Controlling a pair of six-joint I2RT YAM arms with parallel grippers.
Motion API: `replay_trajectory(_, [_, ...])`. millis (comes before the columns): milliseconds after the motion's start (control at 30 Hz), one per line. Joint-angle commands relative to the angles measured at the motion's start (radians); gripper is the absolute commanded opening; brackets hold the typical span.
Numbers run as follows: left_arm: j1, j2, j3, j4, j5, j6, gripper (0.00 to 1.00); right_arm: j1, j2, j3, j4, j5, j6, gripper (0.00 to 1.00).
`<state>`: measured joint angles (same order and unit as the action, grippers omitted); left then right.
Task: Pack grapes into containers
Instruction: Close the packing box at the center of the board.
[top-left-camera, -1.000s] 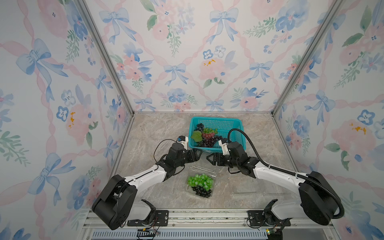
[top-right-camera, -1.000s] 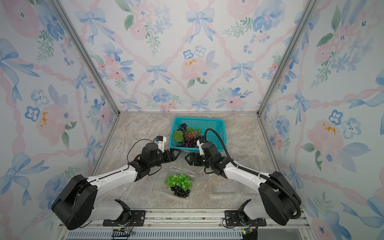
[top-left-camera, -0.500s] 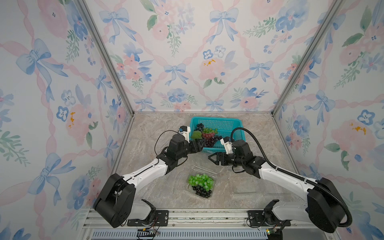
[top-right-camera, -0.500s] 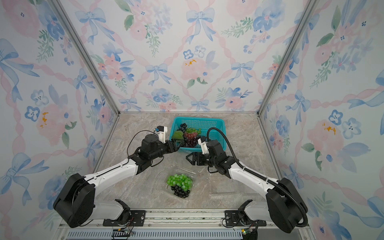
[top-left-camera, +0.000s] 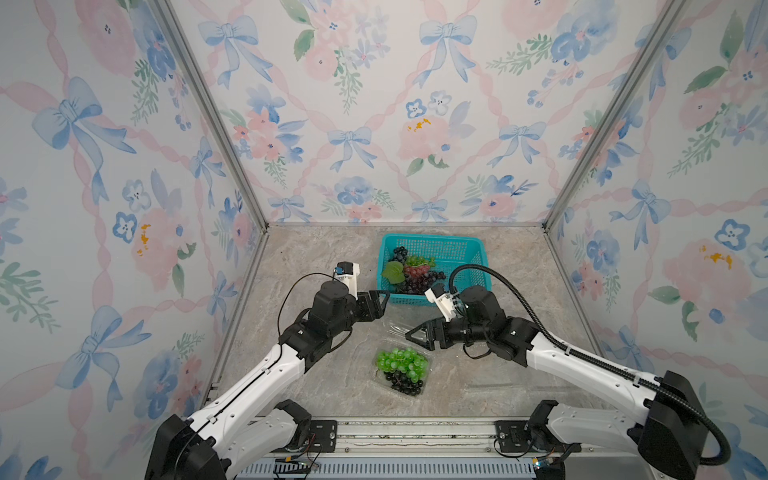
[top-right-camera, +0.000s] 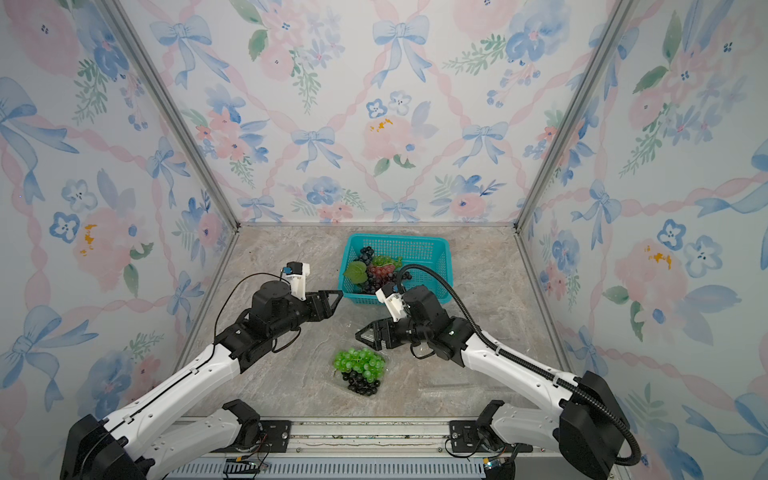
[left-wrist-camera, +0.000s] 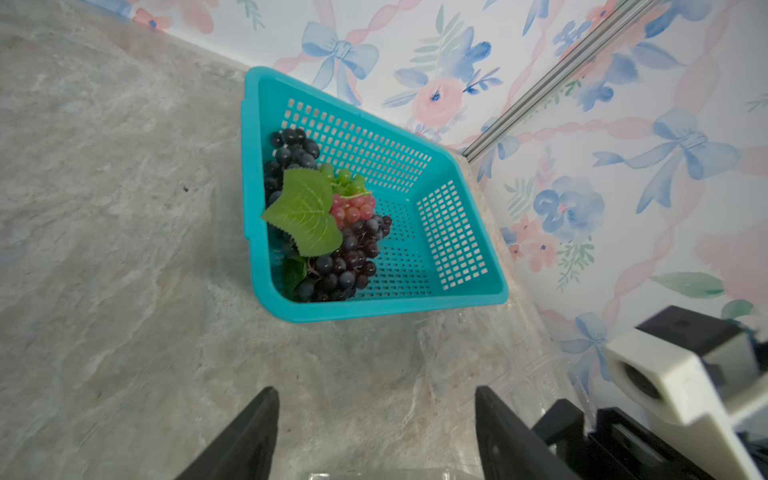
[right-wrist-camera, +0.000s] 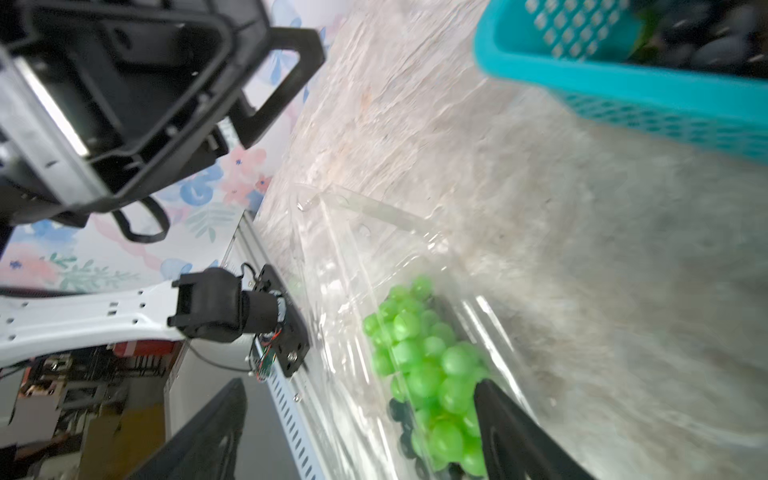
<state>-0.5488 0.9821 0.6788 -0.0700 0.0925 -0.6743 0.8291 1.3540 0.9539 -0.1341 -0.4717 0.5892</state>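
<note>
Grapes sit in two places. A green bunch (top-left-camera: 401, 361) and a dark bunch (top-left-camera: 402, 385) lie in the clear container (top-left-camera: 424, 376) near the front edge of the table (top-left-camera: 316, 257), green on the far side and dark on the near side. The open clamshell's long axis runs from the front edge toward the teal basket (top-left-camera: 432, 240), with the lid (right-wrist-camera: 353, 232) lying flat on the far side.

The basket stands near the back wall with its long side parallel to that wall. More grapes (top-left-camera: 413, 275) are heaped in its left end: dark, red and green berries with a green leaf (left-wrist-camera: 305, 212) on top.

The left gripper (top-left-camera: 384, 297) points at the basket's near left corner, fingers spread and nothing between them. The right gripper (top-left-camera: 412, 337) points leftward across the table, above the lid and just beyond the green bunch, also spread wide and empty.

In both top views the lid is only a faint glint, while the right wrist view shows its edges and ribs plainly, with the right gripper (right-wrist-camera: 359, 395) framing the green berries. That view blurs the basket's contents, though. The left wrist view shows them sharply – each colour and the leaf's veins – beyond the left gripper (left-wrist-camera: 374, 399); of the container it catches only a sliver of clear rim.
</note>
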Motion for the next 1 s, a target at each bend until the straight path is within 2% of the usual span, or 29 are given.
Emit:
replay_trajectory(0, [0.006, -0.021, -0.02, -0.129, -0.032, 0.034, 0.75, 0.062, 0.022, 0.027, -0.052, 0.0, -0.003, 0.85])
replay_trajectory(233, [0.006, -0.083, -0.063, -0.254, -0.028, 0.024, 0.72, 0.171, 0.048, 0.01, -0.065, 0.113, 0.013, 0.81])
replay_trajectory(433, [0.0, -0.174, -0.2, -0.28, 0.068, -0.062, 0.68, 0.281, 0.121, 0.06, -0.175, 0.323, -0.033, 0.77])
replay_trajectory(700, [-0.018, -0.225, -0.275, -0.299, 0.147, -0.169, 0.65, 0.351, 0.213, 0.108, -0.279, 0.515, -0.029, 0.72])
replay_trajectory(967, [-0.061, -0.291, -0.351, -0.31, 0.208, -0.271, 0.62, 0.374, 0.271, 0.122, -0.311, 0.56, 0.005, 0.71])
